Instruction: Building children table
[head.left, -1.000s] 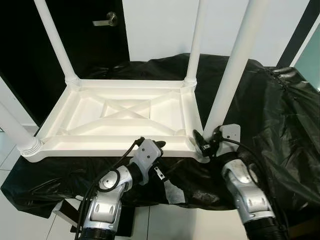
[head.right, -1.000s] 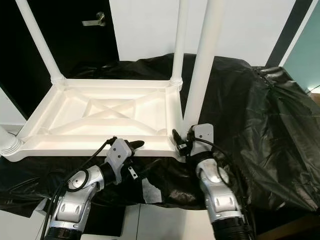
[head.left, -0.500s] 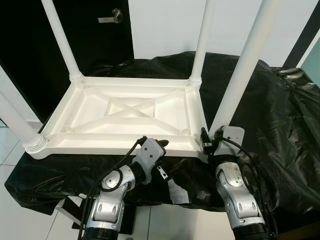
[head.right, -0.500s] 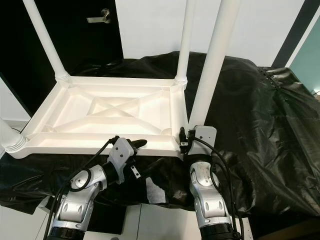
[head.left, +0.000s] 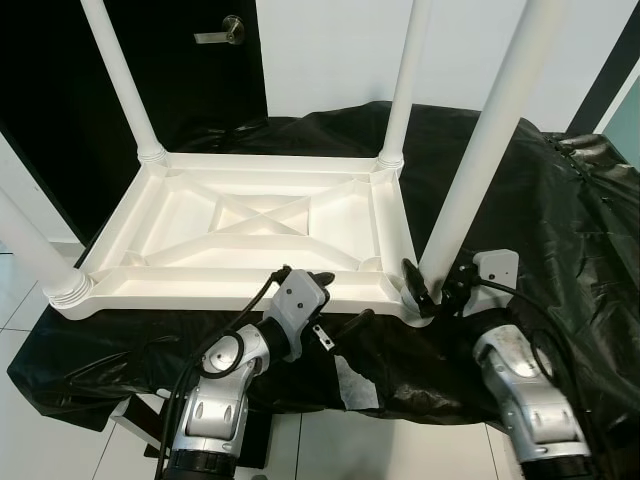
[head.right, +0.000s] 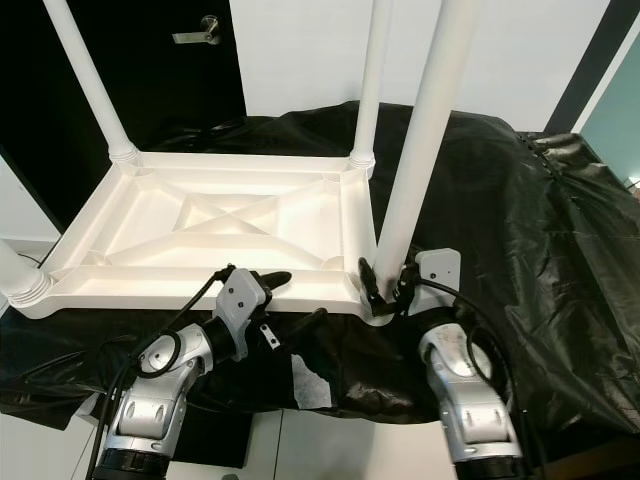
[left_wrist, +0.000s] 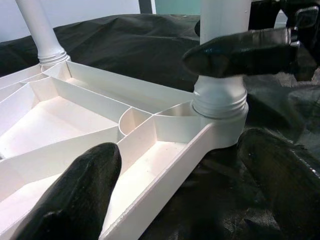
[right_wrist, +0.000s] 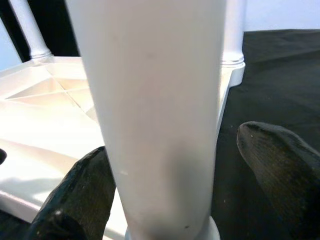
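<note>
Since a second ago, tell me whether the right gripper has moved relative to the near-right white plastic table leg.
Yes. The right gripper has swung out toward the robot's right; its wrist now sits right of the near-right white plastic table leg, fingers straddling its base.

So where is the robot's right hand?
The right end effector is at the upside-down table's near right corner, fingers around the leg base.

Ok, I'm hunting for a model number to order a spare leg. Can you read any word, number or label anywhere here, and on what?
None: no readable text on the white table, its legs, the black sheet or the door.
</note>
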